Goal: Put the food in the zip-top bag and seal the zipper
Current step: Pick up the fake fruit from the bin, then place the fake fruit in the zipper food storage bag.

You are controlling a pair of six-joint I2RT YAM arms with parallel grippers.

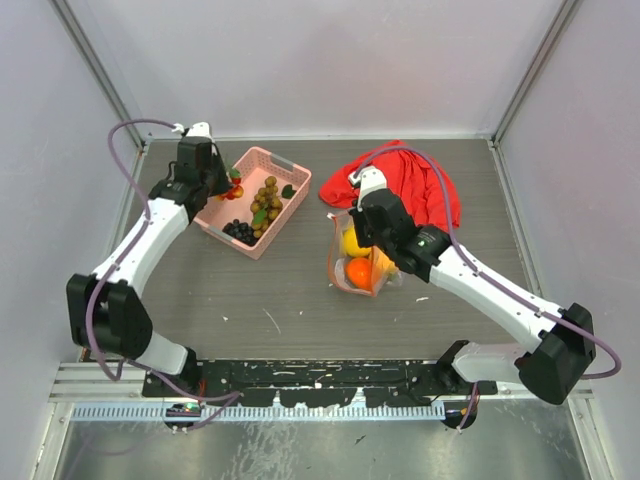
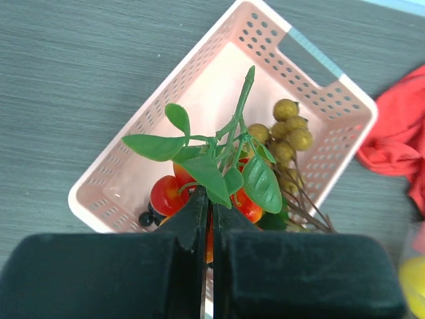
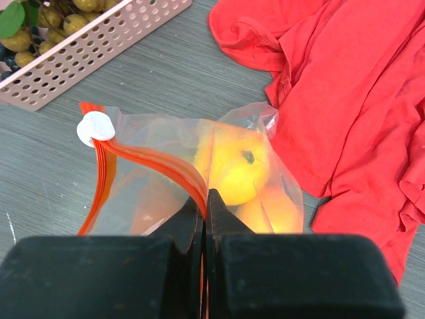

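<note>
My left gripper (image 2: 211, 199) is shut on a sprig of small red-orange fruits (image 2: 167, 194) with green leaves, held just above the pink basket (image 2: 199, 86). A bunch of golden-brown berries (image 2: 285, 133) lies in that basket. At mid-table the zip-top bag (image 1: 360, 265) holds an orange (image 1: 359, 272) and a yellow fruit (image 3: 236, 166). My right gripper (image 3: 206, 199) is shut on the orange-red zipper (image 3: 153, 163) at the bag's mouth. A white slider (image 3: 95, 127) sits at the strip's far left end.
A red cloth (image 1: 420, 185) lies crumpled behind and to the right of the bag. Dark grapes (image 1: 238, 232) rest in the basket's near corner. Grey walls close the table at the back and on both sides.
</note>
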